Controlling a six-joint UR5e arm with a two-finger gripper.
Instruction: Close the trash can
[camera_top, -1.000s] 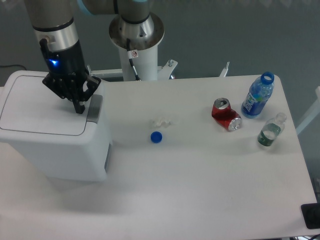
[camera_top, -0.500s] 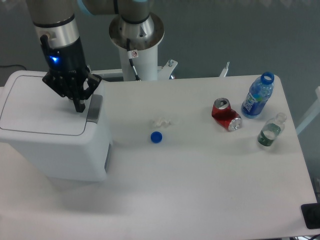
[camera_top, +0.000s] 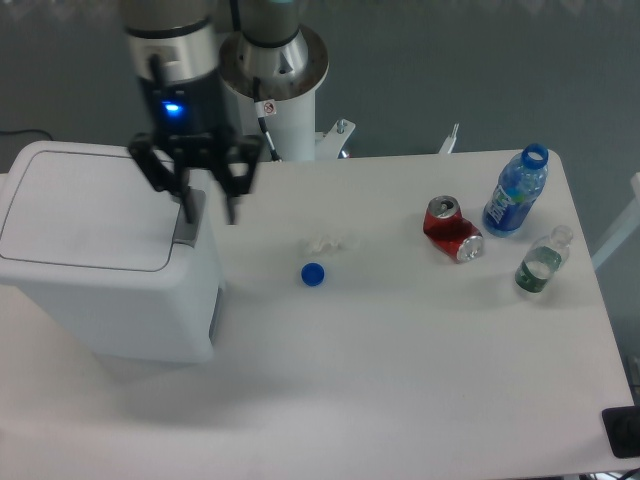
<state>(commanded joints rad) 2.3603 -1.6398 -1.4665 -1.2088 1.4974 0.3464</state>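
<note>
Two bottles (camera_top: 516, 192), soda can (camera_top: 452, 229) and cap (camera_top: 313, 274) lie right of spread pincer (camera_top: 207, 210) over trash can (camera_top: 105, 258).

A white table (camera_top: 400, 380) carries a small scatter of items. Near its middle lies a blue bottle cap (camera_top: 313, 274), with a crumpled bit of clear plastic (camera_top: 331, 244) just beside it toward the back (too small to make out further). Toward the right, a red soda can (camera_top: 452, 229) lies tipped on its side. Near it stands an uncapped blue-labelled bottle (camera_top: 516, 192), upright, and a smaller clear bottle (camera_top: 542, 262) with a green label sits just in front of that.
</note>
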